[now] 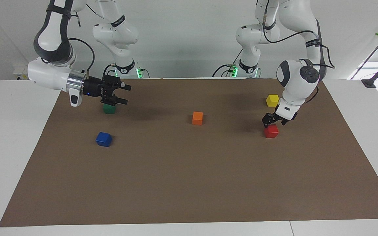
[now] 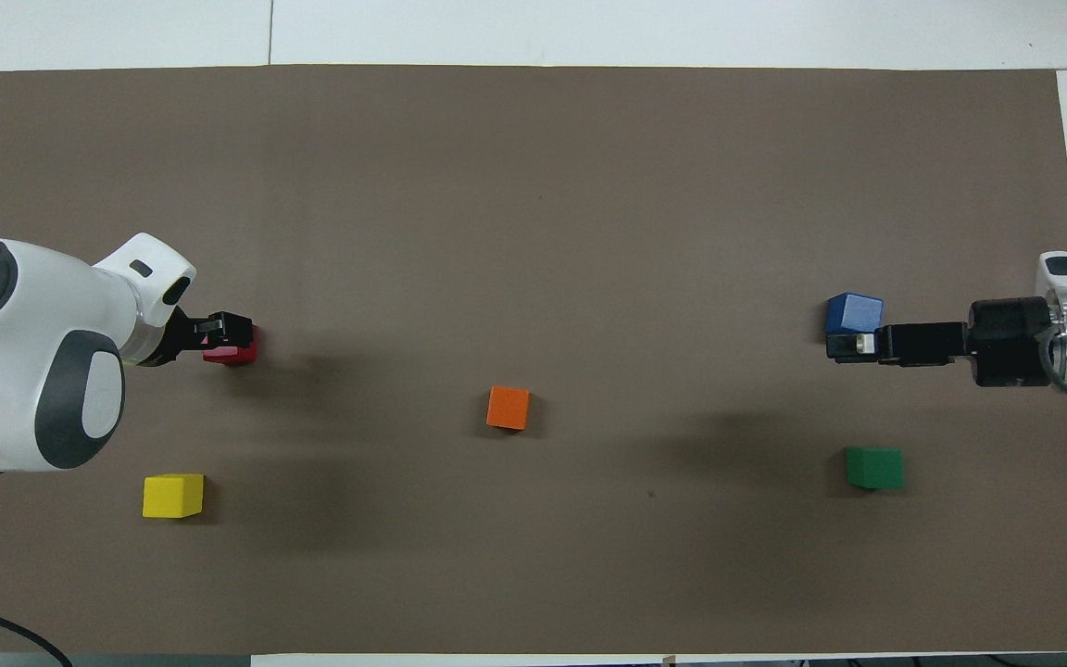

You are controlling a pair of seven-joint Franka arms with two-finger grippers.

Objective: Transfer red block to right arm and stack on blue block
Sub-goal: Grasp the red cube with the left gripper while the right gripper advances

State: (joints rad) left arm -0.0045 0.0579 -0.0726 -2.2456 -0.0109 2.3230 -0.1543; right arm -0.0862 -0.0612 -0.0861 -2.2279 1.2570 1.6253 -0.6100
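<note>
The red block [image 1: 271, 131] sits on the brown mat [image 1: 189, 183] toward the left arm's end. My left gripper [image 1: 273, 122] is open and low right over it, fingers at either side of its top. In the overhead view the left gripper [image 2: 228, 333] covers part of the red block [image 2: 239, 353]. The blue block [image 1: 104, 139] sits toward the right arm's end and also shows in the overhead view [image 2: 855, 313]. My right gripper [image 1: 124, 94] is open and empty, held level in the air over the mat between the blue and green blocks [image 2: 853, 345].
A green block [image 1: 109, 109] lies nearer to the robots than the blue one, also seen from overhead [image 2: 873, 467]. An orange block [image 1: 197, 118] sits mid-mat. A yellow block [image 1: 272, 100] lies nearer to the robots than the red block.
</note>
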